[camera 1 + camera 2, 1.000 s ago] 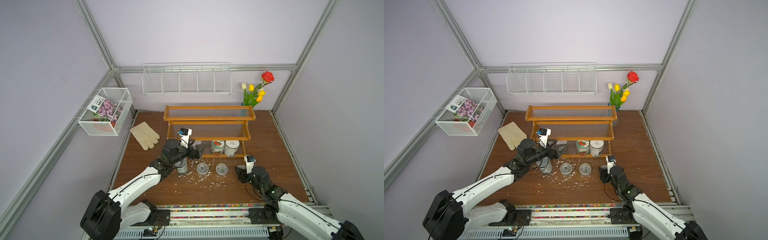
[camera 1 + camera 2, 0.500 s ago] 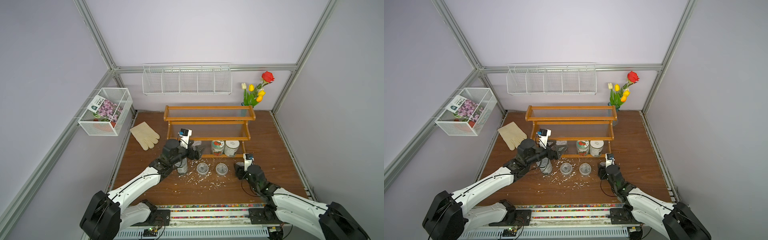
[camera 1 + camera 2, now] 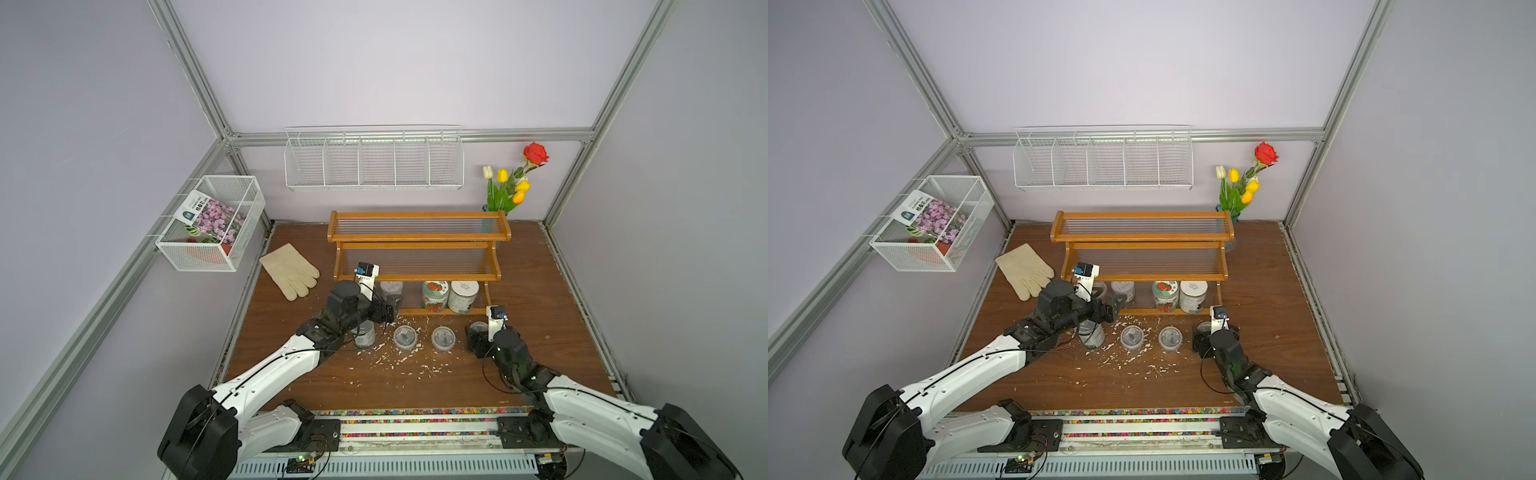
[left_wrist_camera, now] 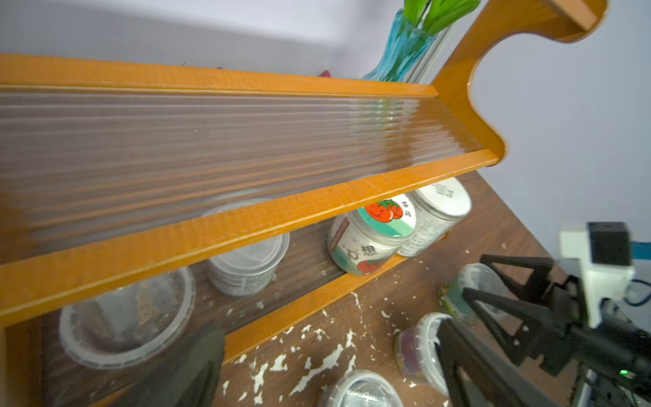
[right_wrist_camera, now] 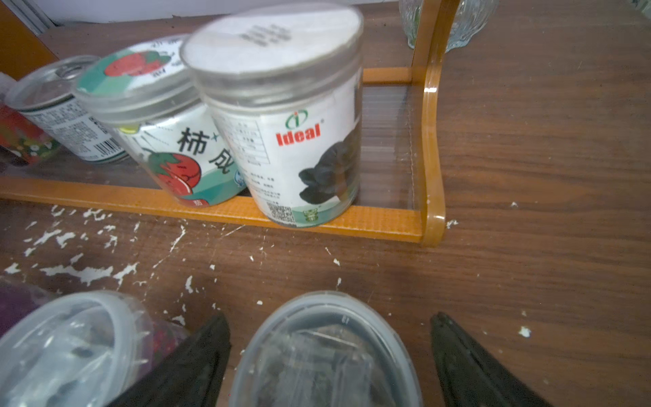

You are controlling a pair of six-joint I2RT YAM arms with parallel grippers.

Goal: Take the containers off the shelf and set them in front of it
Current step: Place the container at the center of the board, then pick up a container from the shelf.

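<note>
Letting go: the right gripper (image 5: 328,319) has its black fingers (image 5: 197,356) spread clear on either side of the clear tub (image 5: 317,366), which sits flat on the table (image 5: 528,176) in front of the shelf (image 5: 246,215). I'd draw back and up in a straight line so no finger clips the rim.
Front row: two more lidded tubs (image 3: 404,336) (image 3: 443,336) and a silver tin (image 3: 365,334) stand alongside, apart from each other, among white flakes (image 5: 88,271).
Left gripper (image 3: 390,308): wide open and empty at the left end of the lowest tier. I'd guess the shelved tub (image 4: 126,317) is next, and would pinch its wall lightly below the lid.
Tubs: thin see-through plastic, round, with ridged press-on lids; likely to flex.
Lowest tier: pull-tab tin (image 4: 246,264), red-fruit jar (image 4: 373,239) and white-lidded jar (image 4: 440,211). The two jars touch. All are rigid and smooth, and the jars have paper labels.
Rack: glossy orange-brown wood with ribbed clear panels and a low front rail to lift over.
Behind: blue glass vase (image 4: 405,45).
</note>
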